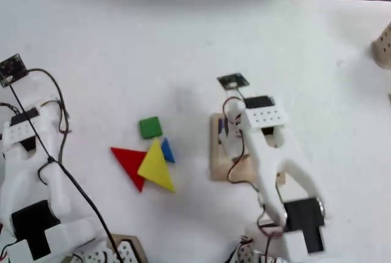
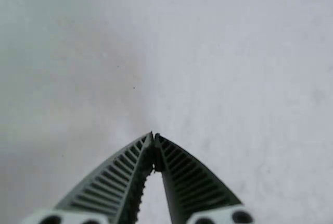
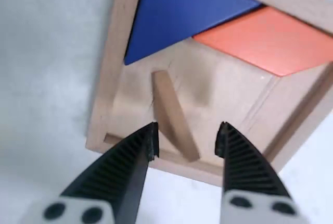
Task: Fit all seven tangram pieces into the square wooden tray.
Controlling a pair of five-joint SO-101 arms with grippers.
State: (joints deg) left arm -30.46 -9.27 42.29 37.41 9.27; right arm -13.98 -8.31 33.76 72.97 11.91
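Now right gripper released, astride skewed wooden piece in tray; best I centre jaws, nudge it flat. Left gripper clenched, empty.

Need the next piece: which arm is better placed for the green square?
Right, probably: the right hand is open over the tray, near the square; the left hand is shut over bare table.

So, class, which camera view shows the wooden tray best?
The right wrist view: the wooden tray sits close, its floor, blue triangle and orange piece plain. In the high view the right arm covers most of it.
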